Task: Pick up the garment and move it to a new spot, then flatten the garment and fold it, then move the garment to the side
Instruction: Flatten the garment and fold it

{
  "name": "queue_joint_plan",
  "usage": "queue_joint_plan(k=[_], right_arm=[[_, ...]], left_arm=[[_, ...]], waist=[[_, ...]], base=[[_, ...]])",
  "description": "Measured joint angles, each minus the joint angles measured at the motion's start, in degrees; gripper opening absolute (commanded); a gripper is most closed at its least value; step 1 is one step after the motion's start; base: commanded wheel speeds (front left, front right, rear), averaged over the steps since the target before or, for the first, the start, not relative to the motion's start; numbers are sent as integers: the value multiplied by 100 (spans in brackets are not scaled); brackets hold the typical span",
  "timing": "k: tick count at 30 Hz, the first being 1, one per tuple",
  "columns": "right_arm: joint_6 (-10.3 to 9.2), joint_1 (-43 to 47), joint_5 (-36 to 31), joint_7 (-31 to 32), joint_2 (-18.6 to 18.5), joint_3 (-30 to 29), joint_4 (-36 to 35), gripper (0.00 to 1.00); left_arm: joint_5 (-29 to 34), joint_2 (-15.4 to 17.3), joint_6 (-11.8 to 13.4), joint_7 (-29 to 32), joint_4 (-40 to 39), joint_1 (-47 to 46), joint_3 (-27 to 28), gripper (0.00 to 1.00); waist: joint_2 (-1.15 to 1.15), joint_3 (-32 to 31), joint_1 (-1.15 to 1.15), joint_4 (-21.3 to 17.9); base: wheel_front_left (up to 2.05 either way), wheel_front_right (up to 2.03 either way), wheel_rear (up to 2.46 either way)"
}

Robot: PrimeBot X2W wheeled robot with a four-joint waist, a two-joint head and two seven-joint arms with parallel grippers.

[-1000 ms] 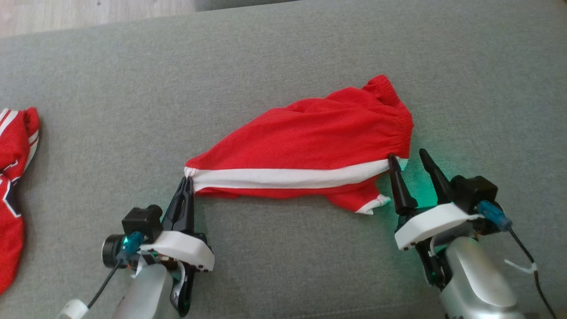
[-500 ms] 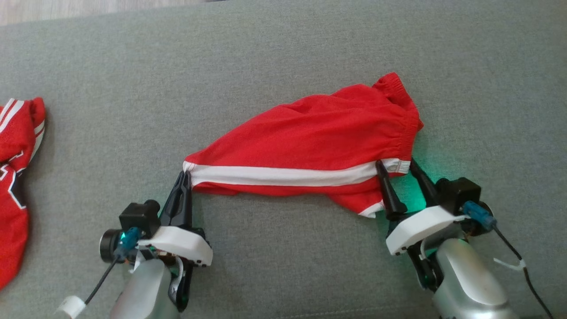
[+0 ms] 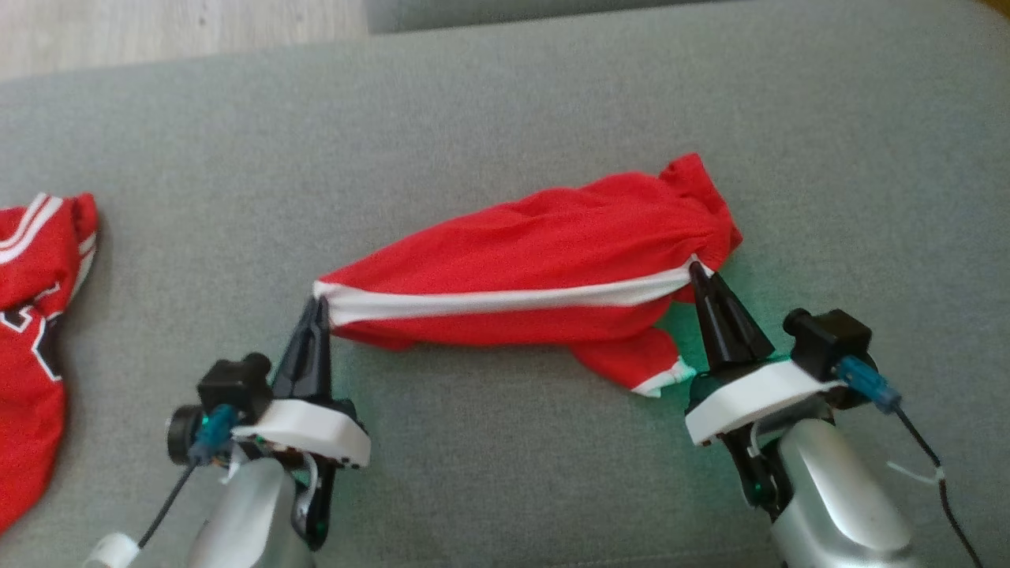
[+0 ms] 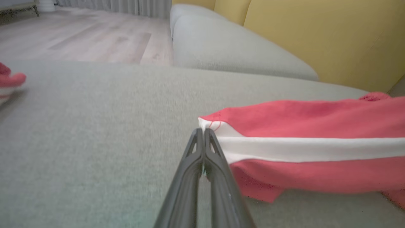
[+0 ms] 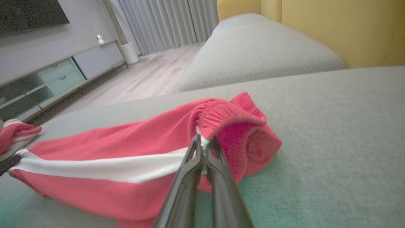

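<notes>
Red shorts (image 3: 544,252) lie mid-cushion on the grey sofa seat (image 3: 505,473), pinched at both ends of the white side stripe (image 3: 505,301). Left gripper (image 3: 319,304) is closed on the hem corner, right gripper (image 3: 697,272) closed on the waistband (image 5: 221,110). Likely purpose: keep that edge taut for lifting. Open seat lies ahead and right. Red jersey (image 3: 31,315) sits well left. Far edge meets wood floor (image 3: 158,31).

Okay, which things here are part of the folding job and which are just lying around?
In the job: red shorts, pinched at the white stripe's ends by left gripper and right gripper.
Lying about: second red garment, far left on the grey cushion.
</notes>
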Motion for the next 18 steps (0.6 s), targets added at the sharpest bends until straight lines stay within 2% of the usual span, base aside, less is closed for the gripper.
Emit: queue_joint_plan(k=[4, 8, 14, 18], right_arm=[[0, 184, 227, 0, -18, 23, -402, 0], [0, 202, 522, -2, -210, 167, -849, 0], [0, -112, 1238, -5, -555, 490, -1357, 0], [0, -588, 1716, 12, -890, 649, -1407, 0]], left_arm=[[185, 0, -46, 0, -474, 96, 230, 0], [354, 99, -102, 0, -1015, 60, 381, 0], [403, 503, -155, -1, -1537, -399, 393, 0], [246, 755, -197, 5, -1699, -929, 71, 0]], waist=[[0, -272, 0, 8], [0, -645, -1, 32], [0, -1159, -2, 80], [0, -1302, -2, 137]], base=[[0, 0, 0], [0, 0, 0], [0, 0, 0], [0, 0, 0]])
